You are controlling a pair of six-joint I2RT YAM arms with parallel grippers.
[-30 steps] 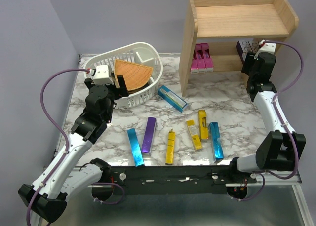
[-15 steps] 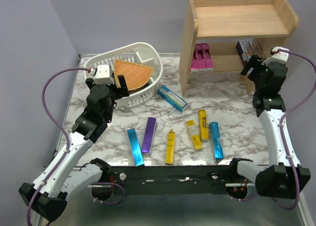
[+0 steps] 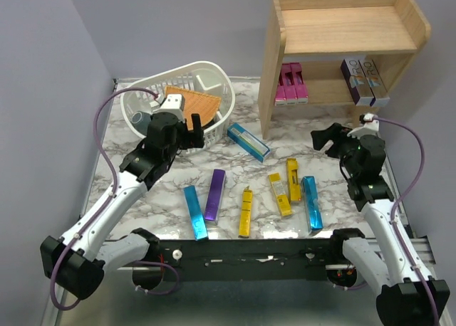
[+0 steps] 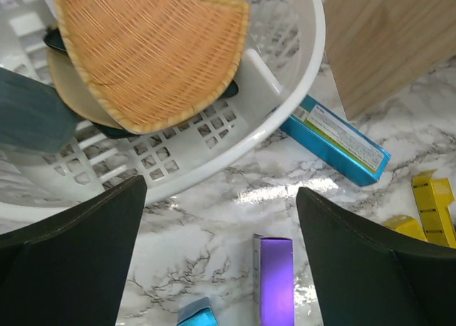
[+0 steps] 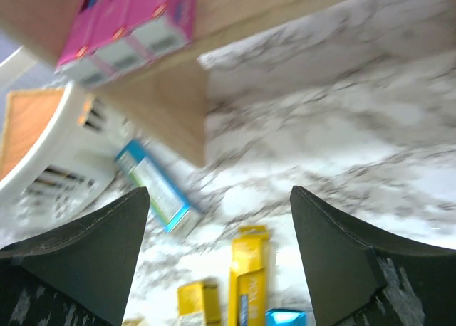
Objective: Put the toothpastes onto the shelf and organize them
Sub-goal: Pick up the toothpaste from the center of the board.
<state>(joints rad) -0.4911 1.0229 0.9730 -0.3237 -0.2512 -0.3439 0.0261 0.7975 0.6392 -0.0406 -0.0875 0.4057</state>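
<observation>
We see a glossy white tabletop (image 3: 299, 127) veined in grey, set in a corner of plain pale lavender walls (image 3: 178, 27), soft light glaring off it.

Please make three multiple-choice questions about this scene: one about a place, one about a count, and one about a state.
1. Where are the pink cartons? A. shelf, top tier B. shelf, lower tier C. table
2. How many yellow cartons lie on the table? A. one B. three C. five
3. The right gripper is: A. open, empty B. shut on a carton C. shut, empty
Answers: 1 B, they stand under the top board; 2 B, three lie on the marble; 3 A, its jaws are apart with nothing between.
</observation>
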